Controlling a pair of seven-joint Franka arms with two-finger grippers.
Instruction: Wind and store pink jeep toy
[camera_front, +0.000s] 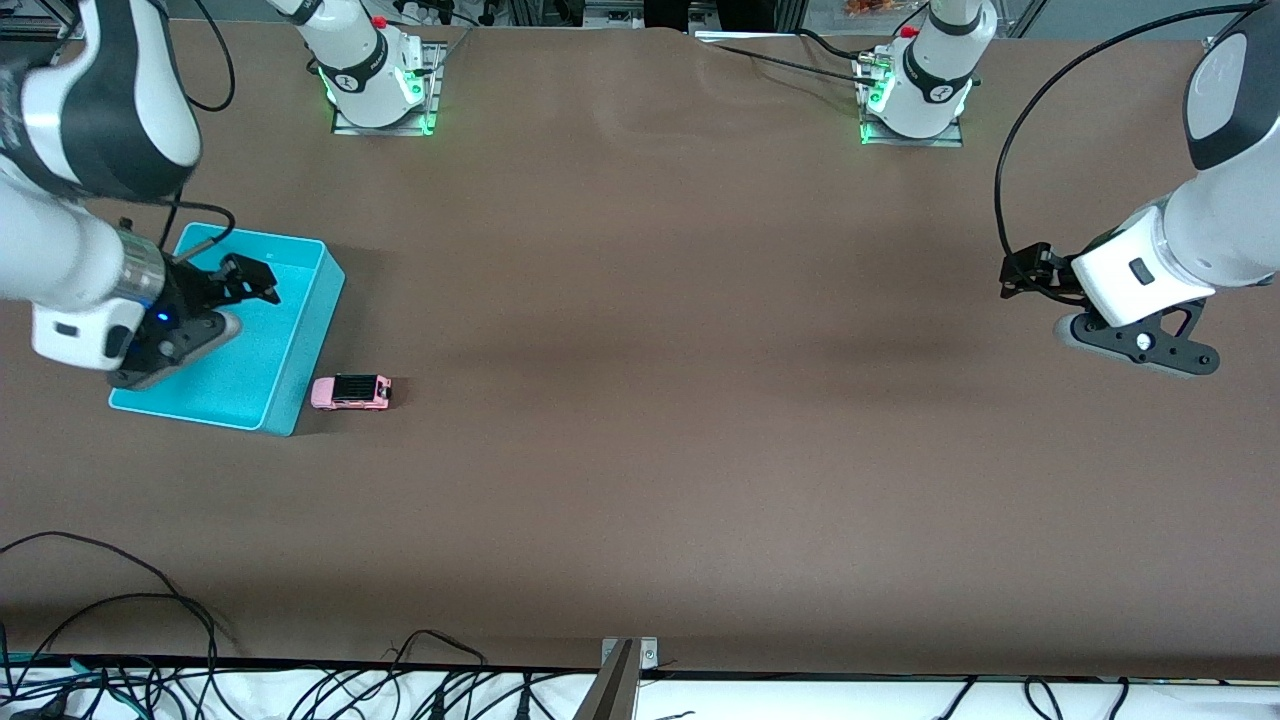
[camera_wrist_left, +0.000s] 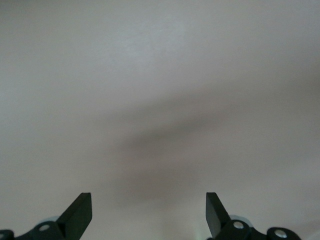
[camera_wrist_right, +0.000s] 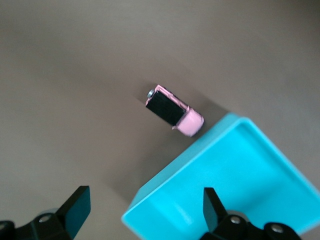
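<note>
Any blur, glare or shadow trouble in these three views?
Front view: sharp, even light; soft arm shadows band the table, and the jeep reads clearly beside the bin. Left wrist view: washed out, bare table with one diffuse shadow. Right wrist view: slightly soft; jeep and bin still distinct.

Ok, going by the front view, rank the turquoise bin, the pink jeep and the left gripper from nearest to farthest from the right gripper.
1. Turquoise bin: directly under the open right gripper.
2. Pink jeep: on the table beside the bin.
3. Left gripper: open, over the left arm's end of the table.
</note>
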